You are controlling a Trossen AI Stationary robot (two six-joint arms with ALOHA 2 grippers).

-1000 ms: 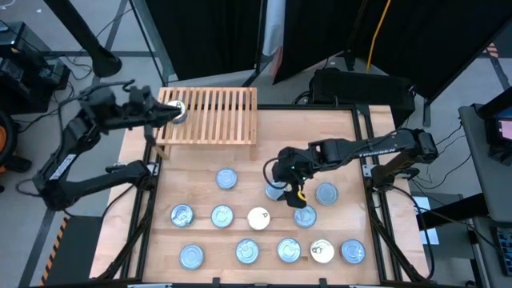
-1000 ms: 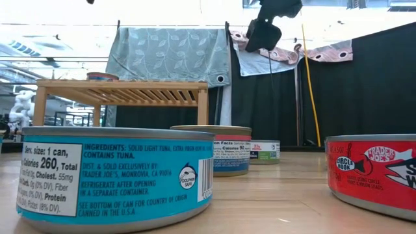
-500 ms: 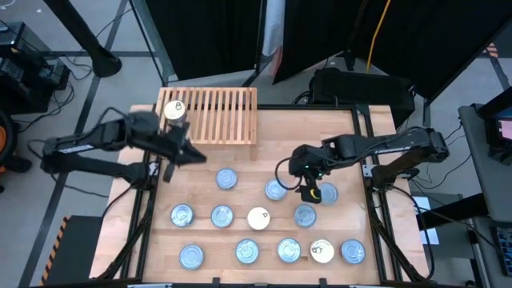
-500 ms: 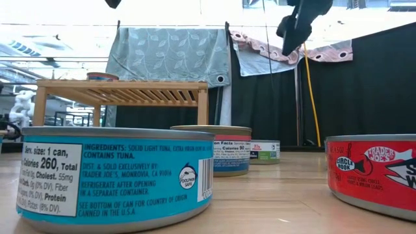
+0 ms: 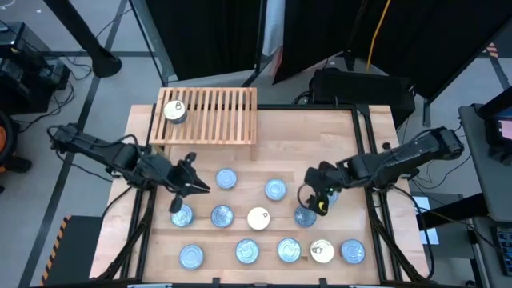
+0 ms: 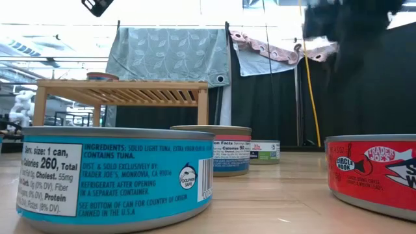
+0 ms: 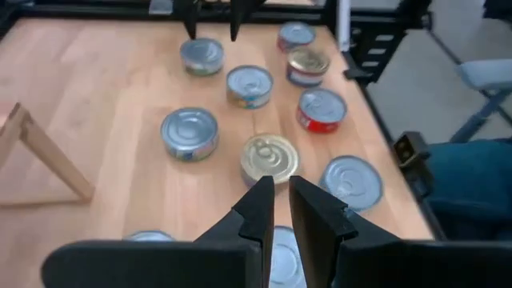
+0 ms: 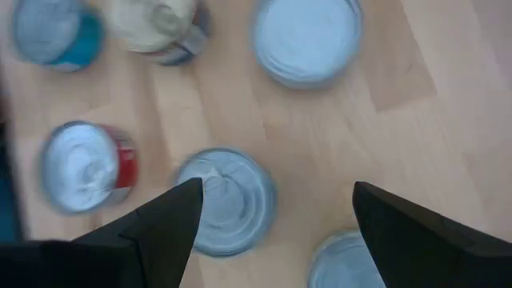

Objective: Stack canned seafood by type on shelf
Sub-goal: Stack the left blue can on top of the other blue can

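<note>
Showing the right pincer, spread wide, above a silvery tin on the worktop, right of centre. The left pincer hovers clenched and empty near the left tins. One cream-topped tin sits on the shelf, far left. Tins look rigid, smooth-walled, moderately heavy (probably slippery); grasp across the side wall.

Overhead, table-level, two wrist cameras — shared tabletop
</note>
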